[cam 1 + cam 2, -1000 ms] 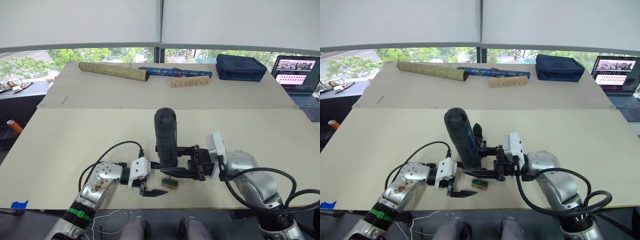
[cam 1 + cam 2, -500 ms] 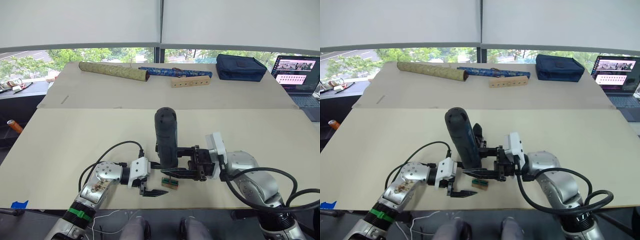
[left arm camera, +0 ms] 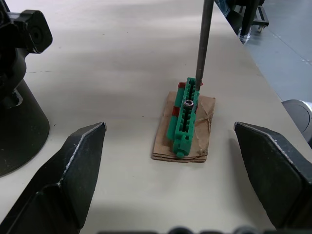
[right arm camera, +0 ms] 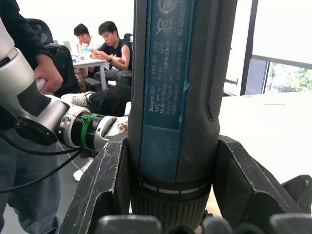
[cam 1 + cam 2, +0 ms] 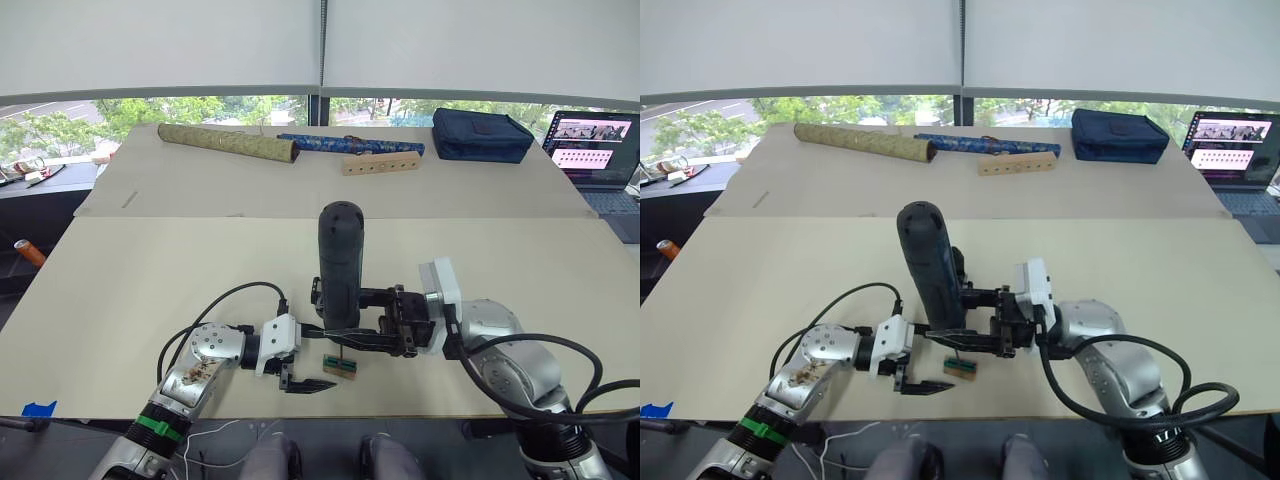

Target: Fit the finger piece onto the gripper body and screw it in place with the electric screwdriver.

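My right gripper (image 5: 352,332) clamped the thick blue-black electric screwdriver (image 5: 340,262) upright, its bit touching the small green screw block (image 3: 186,115). My left gripper (image 3: 170,161) stood spread beside it. A tilt risked slipping off.

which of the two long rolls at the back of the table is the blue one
The blue patterned roll, lying just behind the wooden block with holes; the other, the olive-green roll, lies to its left.

You get bright, even daylight from the windows (image 5: 250,105) ahead, soft shadows on the tabletop (image 5: 150,270), and blurred near claw fingers (image 3: 73,170).
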Controlling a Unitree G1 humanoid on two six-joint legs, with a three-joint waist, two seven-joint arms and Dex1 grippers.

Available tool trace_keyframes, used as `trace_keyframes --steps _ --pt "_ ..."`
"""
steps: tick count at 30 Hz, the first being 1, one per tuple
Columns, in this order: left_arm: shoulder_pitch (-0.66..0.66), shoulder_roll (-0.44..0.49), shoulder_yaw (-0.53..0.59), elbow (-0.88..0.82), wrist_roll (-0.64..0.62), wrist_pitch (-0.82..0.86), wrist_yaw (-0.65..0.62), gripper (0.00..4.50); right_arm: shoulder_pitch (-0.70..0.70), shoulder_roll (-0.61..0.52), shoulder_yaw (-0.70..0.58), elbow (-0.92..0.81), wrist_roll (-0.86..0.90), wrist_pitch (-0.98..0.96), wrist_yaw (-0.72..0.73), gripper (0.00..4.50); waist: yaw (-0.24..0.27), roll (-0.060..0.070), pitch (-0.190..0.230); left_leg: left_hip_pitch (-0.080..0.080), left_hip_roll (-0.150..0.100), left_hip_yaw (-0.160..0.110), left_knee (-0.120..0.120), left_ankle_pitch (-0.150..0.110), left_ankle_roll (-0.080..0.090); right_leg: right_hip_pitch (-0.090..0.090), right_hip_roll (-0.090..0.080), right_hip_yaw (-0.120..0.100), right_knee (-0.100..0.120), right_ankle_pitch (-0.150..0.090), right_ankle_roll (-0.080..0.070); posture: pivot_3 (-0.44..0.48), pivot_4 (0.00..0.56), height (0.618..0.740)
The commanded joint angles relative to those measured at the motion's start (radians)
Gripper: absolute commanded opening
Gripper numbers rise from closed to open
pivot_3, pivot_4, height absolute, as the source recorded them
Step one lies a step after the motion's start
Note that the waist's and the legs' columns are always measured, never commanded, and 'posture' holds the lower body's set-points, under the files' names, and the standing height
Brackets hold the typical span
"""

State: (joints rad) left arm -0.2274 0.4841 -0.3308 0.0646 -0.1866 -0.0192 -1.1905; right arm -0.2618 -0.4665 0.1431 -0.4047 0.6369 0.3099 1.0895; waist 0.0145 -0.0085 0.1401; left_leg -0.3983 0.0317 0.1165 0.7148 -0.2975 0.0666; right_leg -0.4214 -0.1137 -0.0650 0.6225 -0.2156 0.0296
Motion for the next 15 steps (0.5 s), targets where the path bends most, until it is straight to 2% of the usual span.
trace_keyframes --steps 1,15 --pt "0.032 -0.001 -0.044 0.054 0.036 0.025 -0.001 4.45 -0.01 0.012 -0.014 -0.035 0.004 -0.05 0.01 1.93 0.0 0.0 0.0 0.0 0.0 0.0 0.0 0.0 0.0 0.0 0.0 0.0 0.0 0.0 0.0 0.0 0.15 0.74" --pt "0.023 0.0 -0.043 0.061 0.036 0.025 -0.005 4.45 0.005 0.025 -0.005 -0.021 -0.025 -0.068 0.026 1.93 0.0 0.0 0.0 0.0 0.0 0.0 0.0 0.0 0.0 0.0 0.0 0.0 0.0 0.0 0.0 0.0 0.15 0.74"
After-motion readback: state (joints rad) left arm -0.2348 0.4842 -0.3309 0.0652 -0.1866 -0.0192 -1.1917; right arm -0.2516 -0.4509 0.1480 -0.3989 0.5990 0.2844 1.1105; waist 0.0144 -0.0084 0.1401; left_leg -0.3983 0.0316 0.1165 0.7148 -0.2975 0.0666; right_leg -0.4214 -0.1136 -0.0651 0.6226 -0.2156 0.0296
